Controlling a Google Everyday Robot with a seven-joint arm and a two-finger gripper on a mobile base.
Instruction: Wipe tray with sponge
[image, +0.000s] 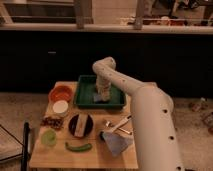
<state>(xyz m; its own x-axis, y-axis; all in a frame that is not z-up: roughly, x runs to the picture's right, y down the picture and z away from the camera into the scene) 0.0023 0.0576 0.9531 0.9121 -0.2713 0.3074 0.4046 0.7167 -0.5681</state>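
Observation:
The dark green tray (84, 95) lies at the back middle of the wooden table. My gripper (103, 95) reaches down into the tray, near its middle. The pale bluish-grey sponge (98, 97) shows just left of and under the gripper tip, lying on the tray floor. The white arm (145, 115) comes from the lower right, arches over the table and hides the right part of the tray. I cannot tell whether the gripper holds the sponge or only rests on it.
Left of the tray stand an orange bowl (61, 92) and a white bowl (60, 106). In front lie a round black plate (80, 125), a green cup (48, 137), a green vegetable (78, 147), utensils (120, 125) and a grey-blue cloth (118, 143).

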